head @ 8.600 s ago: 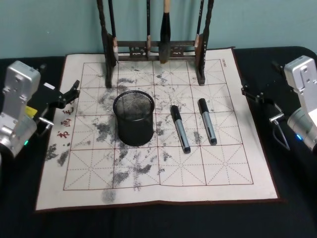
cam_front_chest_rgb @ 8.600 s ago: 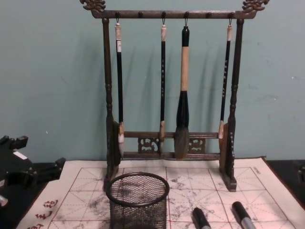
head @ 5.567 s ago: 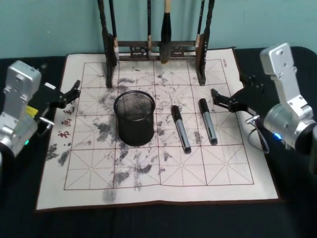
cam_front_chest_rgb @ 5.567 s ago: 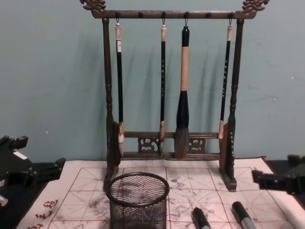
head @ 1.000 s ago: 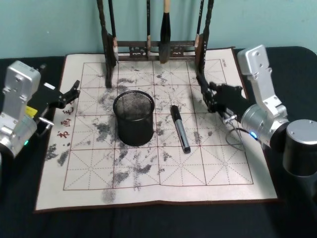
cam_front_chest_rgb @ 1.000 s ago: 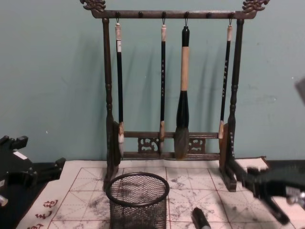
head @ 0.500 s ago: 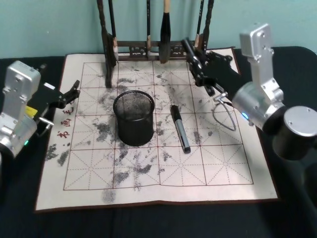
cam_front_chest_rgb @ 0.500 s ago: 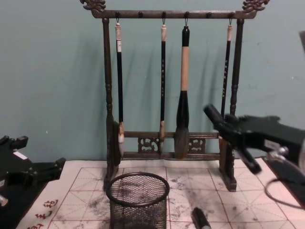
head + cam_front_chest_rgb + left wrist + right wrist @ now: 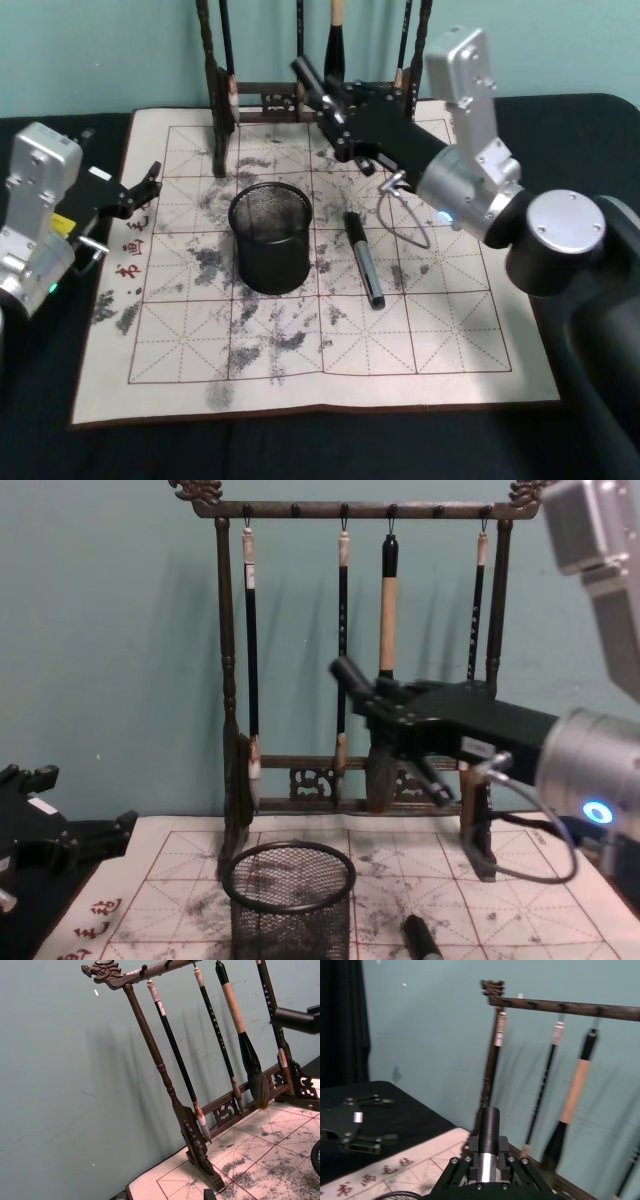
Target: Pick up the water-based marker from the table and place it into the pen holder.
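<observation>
My right gripper [image 9: 335, 108] is shut on a water-based marker [image 9: 310, 78] and holds it in the air, tilted, above and behind the pen holder [image 9: 270, 238]. In the chest view the marker's black end [image 9: 347, 672] sticks out up and left of the gripper [image 9: 388, 705], higher than the black mesh pen holder [image 9: 290, 892]. The right wrist view has the marker [image 9: 489, 1135] clamped between the fingers. A second marker [image 9: 363, 258] lies on the mat to the right of the holder. My left gripper [image 9: 138, 190] rests open at the table's left edge.
The tall wooden brush rack [image 9: 228, 680] with several hanging brushes stands right behind the held marker, at the mat's far edge. The ink-stained mat [image 9: 440, 340] covers the dark table [image 9: 300, 445]. My right arm's silver body [image 9: 470, 190] reaches over the mat's right side.
My right gripper has lifted one marker off the mat and carried it up and left, from the right side toward the space above the pen holder. The left arm has not moved.
</observation>
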